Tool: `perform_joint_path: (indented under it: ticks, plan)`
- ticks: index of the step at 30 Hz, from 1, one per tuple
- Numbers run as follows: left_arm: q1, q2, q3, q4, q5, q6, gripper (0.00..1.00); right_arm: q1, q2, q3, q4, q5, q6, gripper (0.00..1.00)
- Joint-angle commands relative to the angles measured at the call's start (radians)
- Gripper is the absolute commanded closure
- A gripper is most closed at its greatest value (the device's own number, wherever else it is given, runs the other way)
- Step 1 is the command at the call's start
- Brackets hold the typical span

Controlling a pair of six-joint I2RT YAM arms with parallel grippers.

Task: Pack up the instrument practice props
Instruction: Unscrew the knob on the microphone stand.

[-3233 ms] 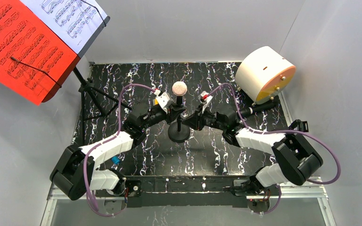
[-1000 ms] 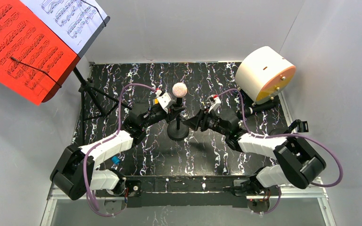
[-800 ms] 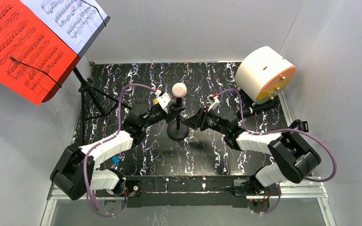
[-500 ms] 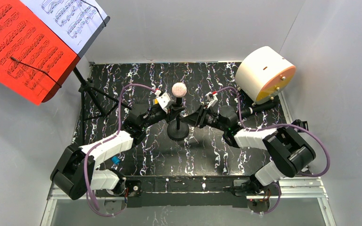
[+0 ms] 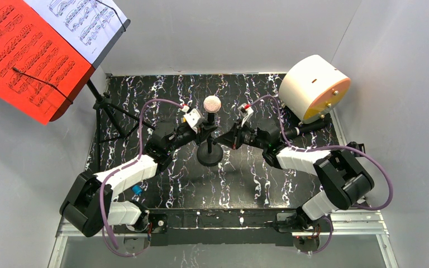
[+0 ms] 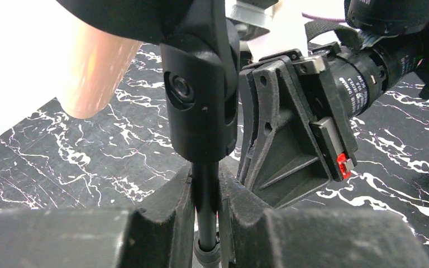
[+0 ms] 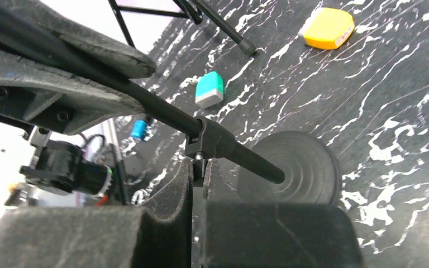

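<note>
The beige-headed microphone (image 5: 212, 104) stands on its black pole (image 5: 210, 144) with a round base (image 5: 210, 157) at mid-table. My left gripper (image 5: 205, 133) is shut on the pole just under the microphone clip (image 6: 200, 95); the pole (image 6: 206, 195) sits between the fingers. My right gripper (image 5: 228, 139) comes from the right and is shut on the small knob (image 7: 200, 165) of the pole's collar (image 7: 210, 139), above the base (image 7: 299, 170). The music rack's tripod (image 5: 107, 111) stands at the far left and holds the red sheet (image 5: 25, 56) and white sheet (image 5: 84, 19).
A big white cylinder with an orange face (image 5: 313, 89) stands at the far right, with a black stick-shaped thing (image 5: 308, 127) lying in front of it. A teal block (image 7: 209, 89), an orange-yellow block (image 7: 328, 28) and a tripod foot (image 7: 246, 47) lie beyond the base.
My right gripper has moved left and farther in toward the pole, its wrist turning, and is now on the collar knob. The left gripper still holds the pole.
</note>
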Motion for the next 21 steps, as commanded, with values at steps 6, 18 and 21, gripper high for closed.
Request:
perform_joint_path:
  ticks: [6,18,21]
  plan:
    - [-0.003,-0.005,0.000,0.061,0.010,0.017,1.00,0.213,-0.111,0.111,-0.491,0.170,-0.922,0.99]
    - [-0.004,-0.002,0.001,0.061,0.008,0.020,1.00,0.609,-0.021,-0.065,-0.276,0.934,-1.834,0.99]
    - [-0.003,-0.003,0.000,0.061,0.007,0.020,1.00,0.664,0.071,-0.080,-0.196,1.028,-1.996,0.99]
